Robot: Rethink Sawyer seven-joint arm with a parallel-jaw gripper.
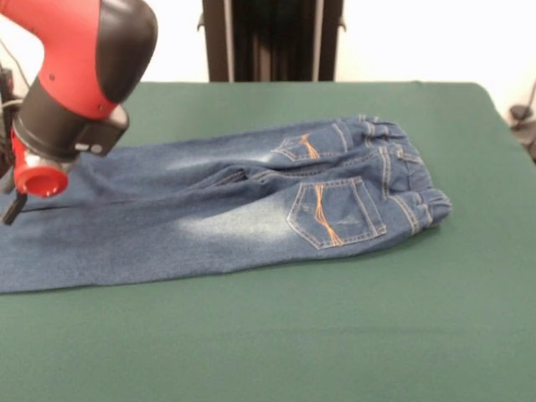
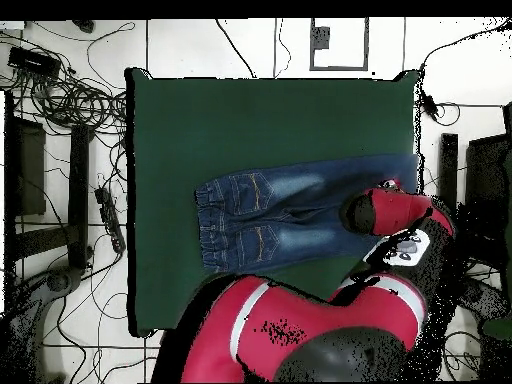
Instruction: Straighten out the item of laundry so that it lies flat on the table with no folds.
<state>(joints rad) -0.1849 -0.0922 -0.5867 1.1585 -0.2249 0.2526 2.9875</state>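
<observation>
The blue denim jeans [image 1: 226,209] lie back side up on the green table [image 1: 335,335]. The elastic waistband is at the right and the legs run off to the left edge. Two back pockets with orange stitching show. A small crease sits where the legs meet, and faded whitish patches show on the legs. The red and black arm's wrist [image 1: 59,126] hangs over the leg ends at the left. My gripper [image 1: 12,201] is mostly hidden at the frame edge. In the overhead view the jeans [image 2: 280,220] lie mid-table, with the arm's wrist [image 2: 375,212] over the leg ends.
The robot's pedestal [image 1: 272,38] stands at the table's far side. In the overhead view the arm's body [image 2: 320,325] covers the table's lower right. Cables and equipment [image 2: 70,100] lie on the floor left of the table.
</observation>
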